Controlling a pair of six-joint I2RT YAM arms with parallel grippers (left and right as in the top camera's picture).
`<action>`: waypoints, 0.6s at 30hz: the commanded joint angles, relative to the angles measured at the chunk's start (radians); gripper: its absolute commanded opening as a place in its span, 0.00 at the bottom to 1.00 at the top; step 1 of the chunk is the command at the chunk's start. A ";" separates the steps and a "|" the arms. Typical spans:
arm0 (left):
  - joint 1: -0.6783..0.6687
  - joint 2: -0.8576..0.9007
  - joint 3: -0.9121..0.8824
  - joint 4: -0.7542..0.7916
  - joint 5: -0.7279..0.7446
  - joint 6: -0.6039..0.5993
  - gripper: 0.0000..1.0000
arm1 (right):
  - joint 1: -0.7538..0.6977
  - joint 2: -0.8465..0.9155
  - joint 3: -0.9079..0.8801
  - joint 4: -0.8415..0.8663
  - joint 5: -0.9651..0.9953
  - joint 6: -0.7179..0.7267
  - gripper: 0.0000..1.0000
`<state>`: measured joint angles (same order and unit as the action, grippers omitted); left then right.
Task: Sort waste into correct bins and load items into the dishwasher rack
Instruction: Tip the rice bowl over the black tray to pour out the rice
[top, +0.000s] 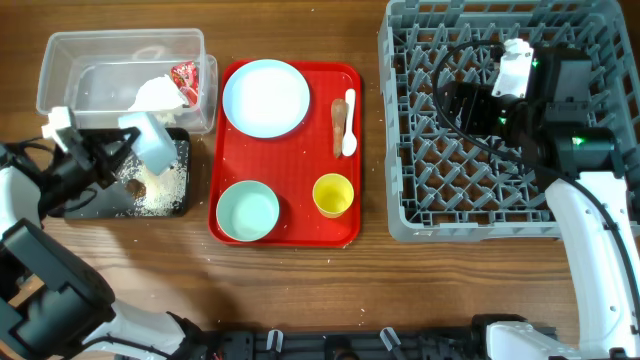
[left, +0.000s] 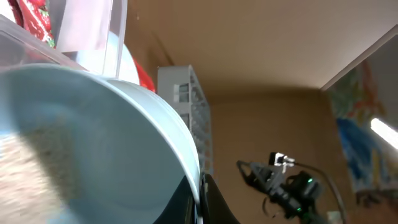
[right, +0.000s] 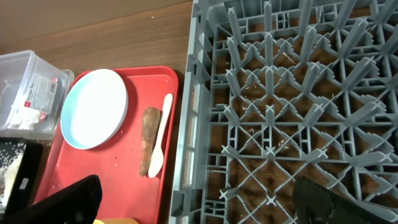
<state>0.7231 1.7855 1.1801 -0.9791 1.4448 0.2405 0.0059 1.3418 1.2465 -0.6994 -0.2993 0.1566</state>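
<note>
Red flat serving tray (top: 290, 170), table centre: carries a pale blue-white round plate (top: 265, 97), a brown stick-like piece (top: 338, 122) with a white spoon (top: 349, 125) just beside it, a pale mint bowl (top: 248, 212) and a small yellow cup (top: 333, 195).

Left gripper (top: 125, 145): clamped on the rim of a white bowl (top: 152, 140), which is held tilted over the shallow black rectangular tray (top: 95, 205). White rice-like crumbs (top: 165, 185) and small brown food lumps (top: 133, 185) lie in that tray; crumbs also cling inside the bowl.

Behind it, the clear plastic rectangular tub (top: 60, 60) contains crumpled white tissue (top: 158, 93) and a red printed snack wrapper (top: 186, 77).

Right gripper (right: 196, 186): fingers spread wide, nothing between them, positioned above the large square grey plastic dishwasher rack (top: 470, 225) near its left edge.
</note>
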 joint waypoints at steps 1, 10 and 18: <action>0.048 -0.012 -0.006 -0.003 0.077 -0.087 0.04 | 0.004 0.010 0.021 -0.001 -0.010 0.004 1.00; 0.228 -0.011 -0.006 0.056 0.001 -0.357 0.04 | 0.004 0.010 0.021 0.011 -0.010 0.004 1.00; 0.201 -0.015 -0.006 0.077 -0.074 -0.396 0.04 | 0.004 0.010 0.021 0.022 -0.010 0.004 1.00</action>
<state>0.9485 1.7855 1.1763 -0.8547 1.3857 -0.1417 0.0059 1.3418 1.2465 -0.6849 -0.2993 0.1566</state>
